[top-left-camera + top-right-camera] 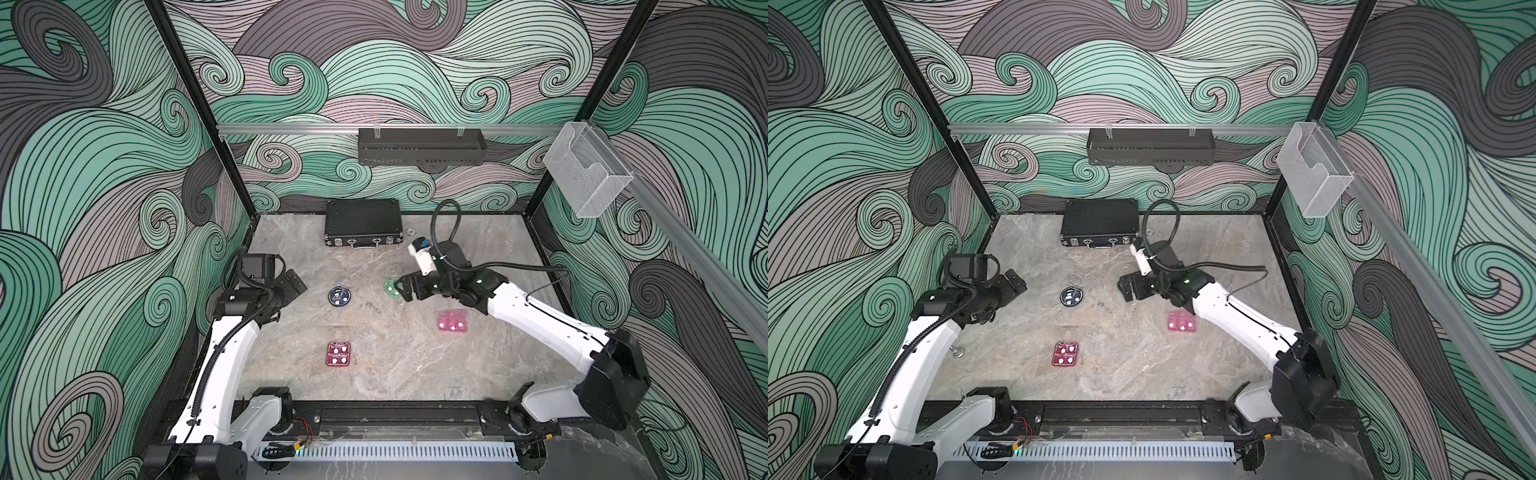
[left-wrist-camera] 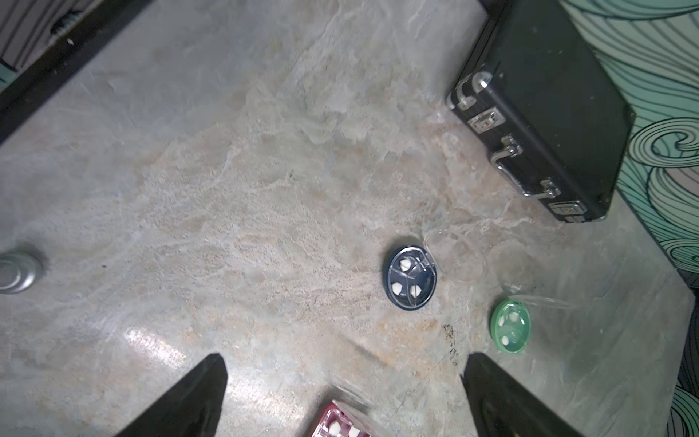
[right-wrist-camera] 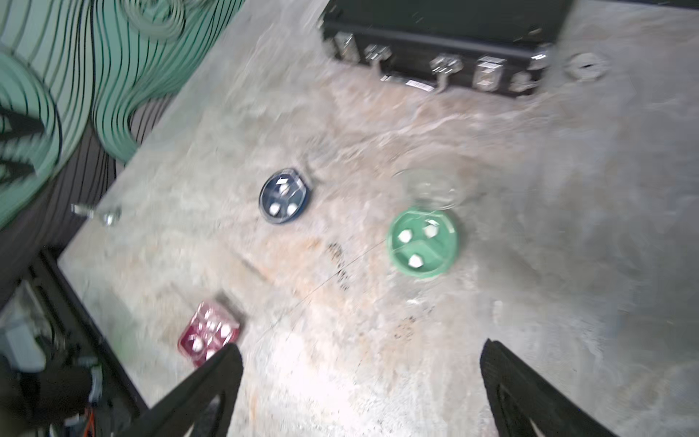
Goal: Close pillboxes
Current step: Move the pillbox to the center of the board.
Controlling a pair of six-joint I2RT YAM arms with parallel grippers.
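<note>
One briefcase [image 1: 363,222] sat at table [image 1: 415,374] back. Two grippers, left [image 1: 300,281] and right [image 1: 401,289], both spread wide, empty. Four pillboxes mid-table: light pink [image 1: 452,321], dark pink [image 1: 338,354], green [image 3: 422,242] near right gripper, blue [image 1: 339,296]. Round ones stood open, three pills [image 3: 415,260] each.

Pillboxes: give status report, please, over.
Left gripper, right gripper: jaws open, empty. Green pillbox, blue pillbox: lids open. Briefcase at back, not in way.

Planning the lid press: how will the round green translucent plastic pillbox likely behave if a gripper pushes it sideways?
The round green pillbox looks low and flat, so probably light and unlikely to tip. On the smooth stone-look tabletop it may slide rather than roll. Its open clear lid looks thin, likely flexible.
</note>
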